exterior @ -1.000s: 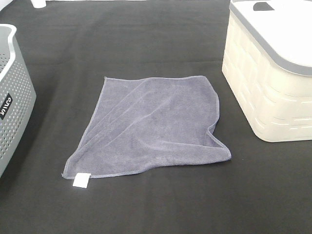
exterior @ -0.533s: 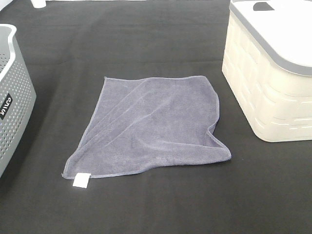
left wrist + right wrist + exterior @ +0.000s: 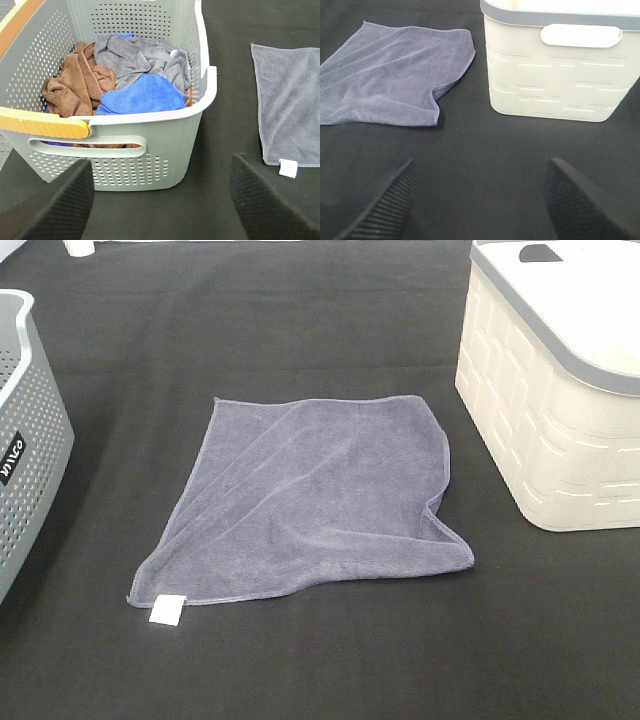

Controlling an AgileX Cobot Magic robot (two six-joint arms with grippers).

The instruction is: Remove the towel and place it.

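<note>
The towel lies spread flat on the black table covering, grey-lavender, with a white tag at its near left corner and a small fold on its right edge. Neither arm appears in the exterior high view. In the left wrist view my left gripper is open and empty, hovering in front of a grey basket, with the towel off to one side. My right gripper is also open and empty, above bare black cloth. From there, the towel and a cream basket lie ahead.
A grey perforated basket stands at the table's left edge. In the left wrist view this basket holds brown, grey and blue cloths. A cream basket with a grey rim stands at the right.
</note>
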